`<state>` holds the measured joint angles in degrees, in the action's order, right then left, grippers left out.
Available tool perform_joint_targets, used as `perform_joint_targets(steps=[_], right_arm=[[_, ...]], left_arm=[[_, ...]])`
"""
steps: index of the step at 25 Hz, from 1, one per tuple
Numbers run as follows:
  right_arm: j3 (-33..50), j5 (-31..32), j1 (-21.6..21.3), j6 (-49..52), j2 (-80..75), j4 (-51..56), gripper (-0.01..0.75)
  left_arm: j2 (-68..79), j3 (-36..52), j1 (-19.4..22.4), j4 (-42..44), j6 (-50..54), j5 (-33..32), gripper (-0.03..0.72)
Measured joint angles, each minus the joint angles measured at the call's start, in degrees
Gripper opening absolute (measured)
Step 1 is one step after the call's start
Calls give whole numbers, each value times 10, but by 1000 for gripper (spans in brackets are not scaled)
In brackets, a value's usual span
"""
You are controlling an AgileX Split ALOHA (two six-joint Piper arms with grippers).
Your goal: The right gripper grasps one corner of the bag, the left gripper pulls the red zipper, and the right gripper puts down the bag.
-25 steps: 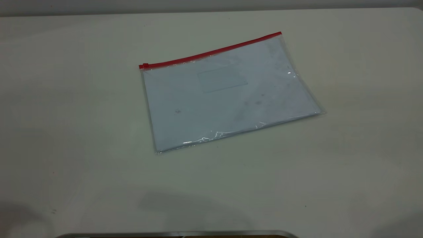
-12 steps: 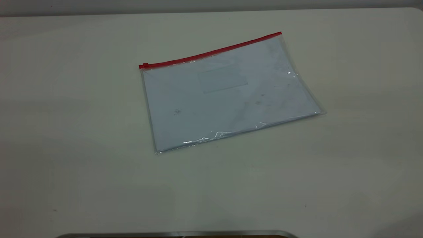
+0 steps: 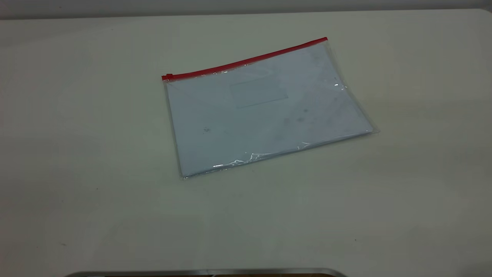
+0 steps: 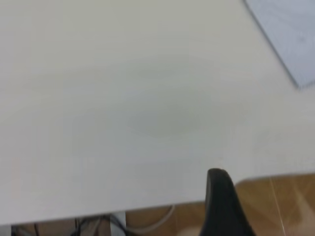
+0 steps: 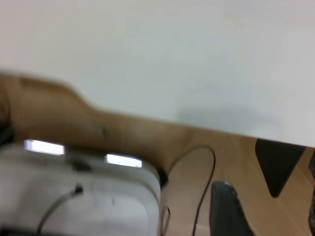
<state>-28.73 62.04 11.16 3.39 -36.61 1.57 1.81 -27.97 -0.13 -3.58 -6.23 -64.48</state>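
Clear plastic bag [image 3: 265, 111] lies flat on the pale worktop [image 3: 77, 154], a bit past centre in the exterior view, w/ a white sheet inside and no hand on it. We see its red zipper [image 3: 246, 60] strip along the far edge, slider tab at the left end [image 3: 168, 76]. Long axis runs left-right but skewed: right end sits farther back than the left, so the zip edge faces away from the camera and slightly leftward. Neither hand shows in the exterior view. Left wrist cam gets one dark finger [image 4: 224, 206] over the worktop's near edge, w/ a bag corner [image 4: 290, 34] well apart from it; right wrist cam gets one dark finger [image 5: 226, 211] off the worktop, above the floor and some cables. Only one finger each, so we can't tell wide vs narrow for either hand. Step in hand, as we judge it: ambiguous. Bag down flat w/ both hands clear fits either the stage ahead of the corner grasp or the stage after the bag is set down. Whether the zip is open or sealed, we can't make out.
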Motion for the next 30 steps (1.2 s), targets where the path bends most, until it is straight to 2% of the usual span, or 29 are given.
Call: perform_joint_targets(steps=[5,8,15,23,30], right_arm=[[0,6,-117,0,127,-3,435],[0,11,-144,0,211,-3,435],[0,23,-147,0,368,-3,435],[0,33,-122,0,375,-3,435],[0,35,-118,0,375,-3,435]], left_arm=[[-29,0,0,0,0,-4,511],[-29,0,0,0,0,-5,511],[-29,0,0,0,0,-5,511],[-29,0,0,0,0,-5,511],[-29,0,0,0,-1,-5,511]])
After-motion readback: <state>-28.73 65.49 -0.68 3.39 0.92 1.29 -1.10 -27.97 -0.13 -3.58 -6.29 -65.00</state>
